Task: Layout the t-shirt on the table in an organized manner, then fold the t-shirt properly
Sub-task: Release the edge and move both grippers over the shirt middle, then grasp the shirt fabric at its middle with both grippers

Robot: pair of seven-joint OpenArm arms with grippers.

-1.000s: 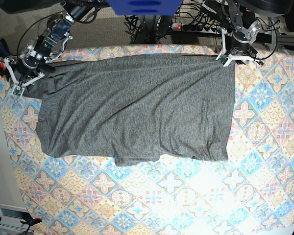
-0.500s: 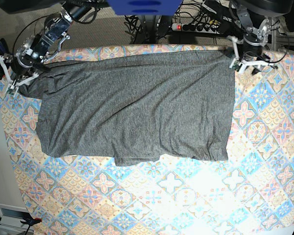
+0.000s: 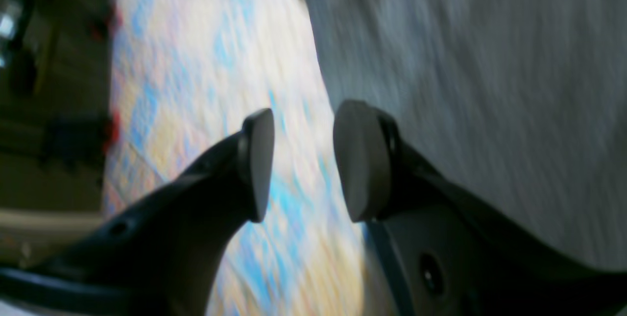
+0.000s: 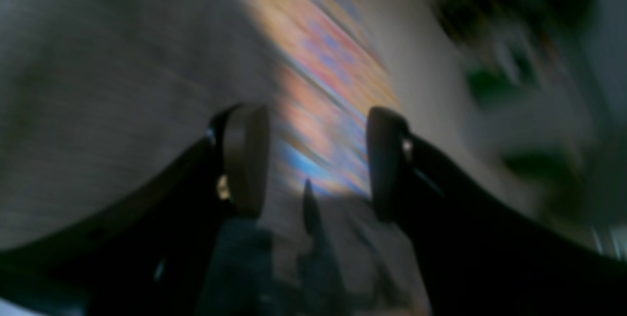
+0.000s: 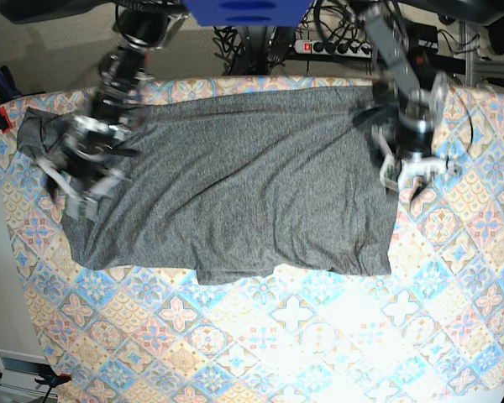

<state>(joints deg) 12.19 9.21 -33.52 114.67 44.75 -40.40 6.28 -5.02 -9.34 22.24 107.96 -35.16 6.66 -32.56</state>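
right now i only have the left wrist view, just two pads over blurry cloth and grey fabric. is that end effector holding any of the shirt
Observer: No. In the base view the left end effector hangs open at the t-shirt's edge, with nothing between its pads.
Operator: what about the other arm
Observer: The right end effector is over the opposite end of the shirt. Its wrist view shows open pads with nothing gripped.
Operator: is the shirt laid out flat yet
Observer: Mostly. It is spread wide across the far half of the table, with long diagonal creases and a small flap jutting from the near edge.
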